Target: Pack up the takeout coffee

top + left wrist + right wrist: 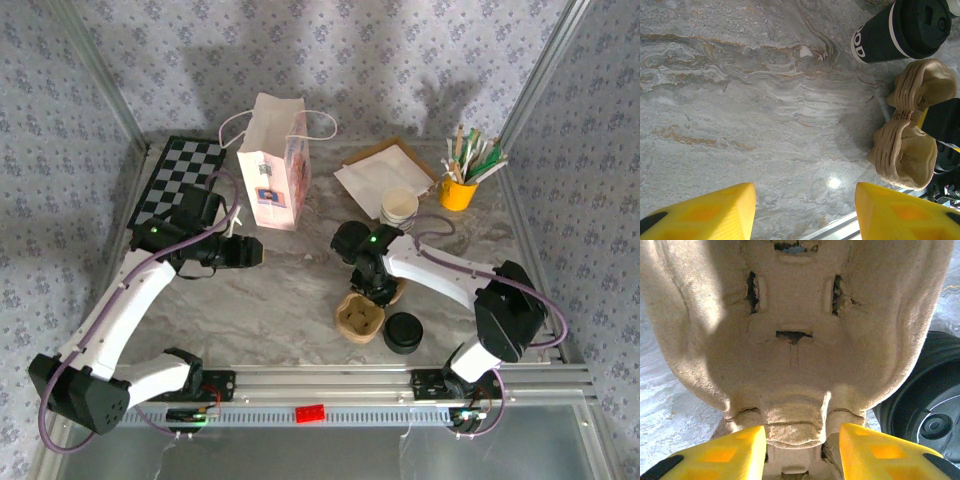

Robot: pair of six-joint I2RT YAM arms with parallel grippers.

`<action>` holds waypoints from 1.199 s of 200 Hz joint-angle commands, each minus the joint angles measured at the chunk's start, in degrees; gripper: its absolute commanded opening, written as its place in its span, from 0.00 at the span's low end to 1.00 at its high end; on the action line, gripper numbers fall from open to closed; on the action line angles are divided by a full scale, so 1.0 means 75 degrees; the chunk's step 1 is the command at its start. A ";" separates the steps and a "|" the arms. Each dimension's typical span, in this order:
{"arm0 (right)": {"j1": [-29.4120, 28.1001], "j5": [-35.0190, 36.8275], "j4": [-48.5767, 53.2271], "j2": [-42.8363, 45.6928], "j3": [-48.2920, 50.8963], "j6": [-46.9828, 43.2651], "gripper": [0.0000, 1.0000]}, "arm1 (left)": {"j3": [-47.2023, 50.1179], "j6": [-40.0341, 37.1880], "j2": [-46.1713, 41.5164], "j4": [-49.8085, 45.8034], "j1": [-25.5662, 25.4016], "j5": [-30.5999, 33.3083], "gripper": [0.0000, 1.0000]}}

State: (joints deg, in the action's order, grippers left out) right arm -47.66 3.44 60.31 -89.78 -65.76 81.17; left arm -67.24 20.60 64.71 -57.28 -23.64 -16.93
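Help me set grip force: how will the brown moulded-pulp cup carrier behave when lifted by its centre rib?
Probably light and fairly stiff: the brown moulded-pulp cup carrier is thin formed fibre with curved walls. Likely easy to crush or tear; its slits already look ragged. Its rough surface should resist slipping in the right gripper.

At the back of the table (pixel 290 300) we find the bag (pixel 272 170) standing upright, with the checkered mat (pixel 178 182) just to its left. Right of the bag lie the napkins (pixel 380 170), an open cup (pixel 400 207) at their near edge, and further right the pot of stirrers (pixel 459 190). Near the front edge sits the cup carrier (pixel 360 320) — the lidded coffee cup (pixel 403 333) just beside it on its right — and the right gripper (pixel 378 288) hangs over the carrier's far half
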 commanded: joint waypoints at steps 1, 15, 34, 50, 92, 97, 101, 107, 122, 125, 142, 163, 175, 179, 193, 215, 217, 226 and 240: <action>-0.0009 0.0058 0.0035 -0.0104 0.0099 -0.0089 0.45 | -0.0139 -0.0004 -0.0035 -0.0144 -0.0021 0.0022 0.55; -0.0020 -0.0034 0.0042 -0.0146 0.0085 -0.0099 0.45 | -0.0152 -0.0022 -0.0026 -0.0168 -0.0023 0.0030 0.55; 0.0004 -0.0084 0.0061 -0.0185 0.0084 -0.0181 0.47 | -0.0152 -0.0028 -0.0028 -0.0169 -0.0024 0.0039 0.55; 0.0032 -0.0107 -0.0022 -0.0182 0.0129 -0.0216 0.46 | -0.0131 -0.0016 -0.0026 -0.0168 -0.0024 0.0033 0.55; 0.0036 0.0055 -0.0010 -0.0183 0.0006 -0.0304 0.38 | -0.0139 -0.0004 -0.0020 -0.0171 -0.0024 0.0031 0.55; 0.0021 0.0088 0.0039 -0.0173 -0.0038 -0.0327 0.37 | -0.0140 -0.0004 -0.0033 -0.0168 -0.0024 0.0035 0.55; 0.0017 0.0116 0.0094 -0.0164 -0.0073 -0.0322 0.37 | -0.0134 -0.0005 -0.0035 -0.0162 -0.0024 0.0034 0.55; 0.0006 0.0132 0.0135 -0.0140 -0.0097 -0.0337 0.35 | -0.0129 0.0006 -0.0038 -0.0156 -0.0023 0.0043 0.55; 0.0016 0.0002 0.0206 -0.0060 -0.0079 -0.0345 0.33 | -0.0125 0.0007 -0.0040 -0.0143 -0.0022 0.0034 0.55; 0.0019 0.0006 0.0218 -0.0035 -0.0074 -0.0345 0.33 | -0.0128 0.0007 -0.0044 -0.0144 -0.0024 0.0031 0.55; 0.0008 0.0193 0.0271 0.0090 -0.0157 -0.0365 0.33 | -0.0151 0.0007 -0.0038 -0.0162 -0.0021 0.0032 0.55; -0.0018 0.0288 0.0520 0.0254 -0.0275 -0.0457 0.32 | -0.0157 0.0031 -0.0061 -0.0153 -0.0024 0.0031 0.55; -0.0022 0.0309 0.0687 0.0368 -0.0279 -0.0497 0.32 | -0.0151 0.0031 -0.0061 -0.0144 -0.0024 0.0036 0.55; -0.0020 0.0299 0.0749 0.0409 -0.0279 -0.0534 0.32 | -0.0151 0.0031 -0.0061 -0.0144 -0.0023 0.0031 0.55; -0.0023 0.0268 0.0964 0.0519 -0.0592 -0.0685 0.32 | -0.0163 0.0042 -0.0061 -0.0147 -0.0024 0.0039 0.55; -0.0031 0.0276 0.1203 0.0646 -0.0766 -0.1066 0.32 | -0.0163 0.0066 -0.0073 -0.0159 -0.0020 0.0040 0.55; -0.0047 0.0264 0.1198 0.0658 -0.0779 -0.1126 0.32 | -0.0163 0.0072 -0.0073 -0.0166 -0.0023 0.0033 0.55; -0.0071 0.0198 0.1235 0.0694 -0.0826 -0.1343 0.32 | -0.0163 0.0067 -0.0082 -0.0179 -0.0024 0.0031 0.55; -0.0083 -0.0015 0.1383 0.0708 -0.0875 -0.1721 0.32 | -0.0162 0.0066 -0.0096 -0.0214 -0.0023 0.0031 0.55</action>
State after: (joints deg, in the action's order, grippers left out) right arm -47.77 3.77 65.78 -85.58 -70.65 73.73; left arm -67.24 20.67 64.71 -57.30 -23.64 -16.93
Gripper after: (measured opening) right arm 0.322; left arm 0.549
